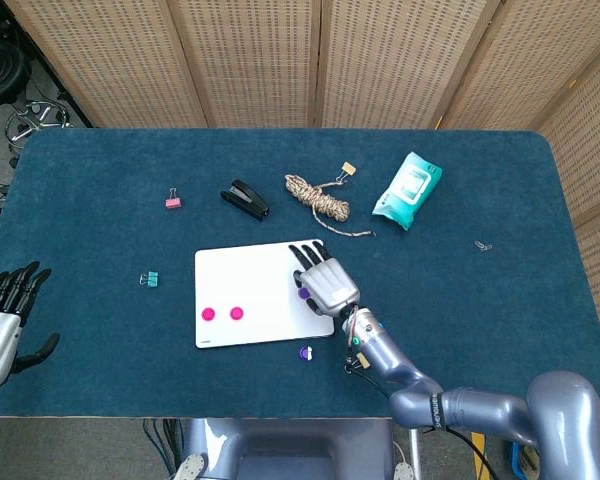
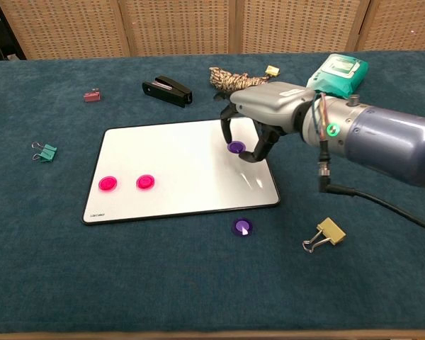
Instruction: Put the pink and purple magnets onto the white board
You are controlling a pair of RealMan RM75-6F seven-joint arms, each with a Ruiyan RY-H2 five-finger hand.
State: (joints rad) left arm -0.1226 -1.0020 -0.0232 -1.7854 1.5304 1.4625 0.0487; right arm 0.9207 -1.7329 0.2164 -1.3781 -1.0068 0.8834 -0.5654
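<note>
The white board (image 1: 252, 275) (image 2: 171, 152) lies flat in the middle of the blue table. Two pink magnets (image 1: 209, 314) (image 2: 108, 184) sit side by side on its lower left part. My right hand (image 1: 326, 283) (image 2: 269, 112) hovers over the board's right part and pinches a purple magnet (image 1: 303, 293) (image 2: 235, 147) close above the surface. A second purple magnet (image 1: 306, 352) (image 2: 242, 227) lies on the cloth just below the board's near edge. My left hand (image 1: 2, 312) rests open at the table's left edge, seen only in the head view.
A black stapler (image 1: 245, 198) (image 2: 167, 91), a coil of rope (image 1: 318, 197) (image 2: 234, 81) and a teal wipes pack (image 1: 408, 188) (image 2: 338, 71) lie behind the board. A yellow binder clip (image 2: 324, 234) lies near front right, green (image 2: 44, 150) and pink (image 2: 93, 95) clips at left.
</note>
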